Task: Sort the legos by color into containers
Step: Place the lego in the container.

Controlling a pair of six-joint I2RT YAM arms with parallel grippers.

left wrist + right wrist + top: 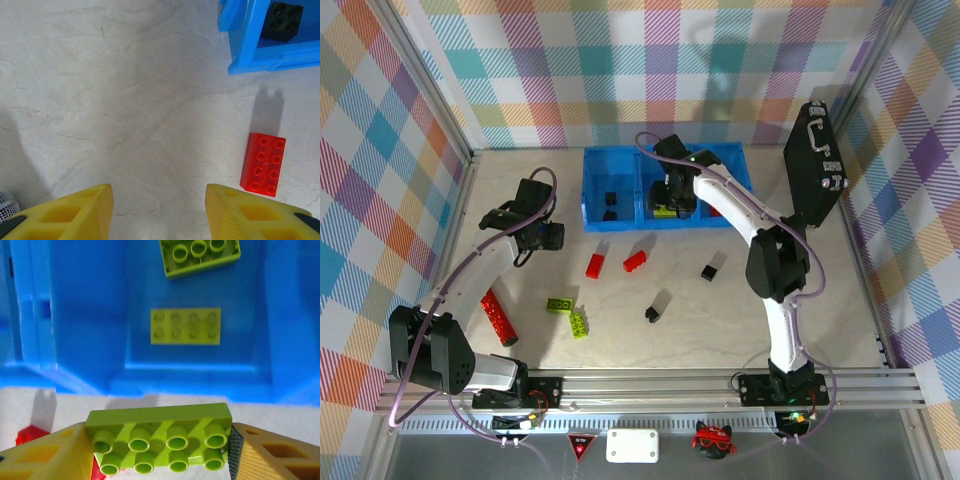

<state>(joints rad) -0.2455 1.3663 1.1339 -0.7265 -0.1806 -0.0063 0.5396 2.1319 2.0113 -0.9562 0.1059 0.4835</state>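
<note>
Cream, marble-patterned worktop (740, 330) carries everything. The blue containers (590, 190), three joined bins, sit toward its far edge, about midway along. A black case (817, 165) stands by the far right corner.

The right gripper (160, 450) (much the nearer arm to the bins) is clamped on a lime brick (159, 422). Its yellow fingers (45, 455) press the brick's two short ends, studs facing the wrist camera. The brick's long axis runs across the jaws, parallel with the near wall of the middle bin (90, 315). That bin lies straight ahead of the fingers. Whether the brick is just short of the near wall or just over it, I cannot tell. Two lime bricks (185, 326) lie on that bin's floor, so it looks the right compartment: carry forward, then let go.

The left gripper (159, 210) hangs over bare worktop toward the left edge, jaws part open with nothing between them. A red brick (263, 163) lies ahead and to its right, long axis pointing roughly toward the bins. A black brick (282, 21) sits in the left bin.

Loose red, lime and black legos (559, 305) are scattered mid-worktop. No brand, label or writing can be read anywhere.
</note>
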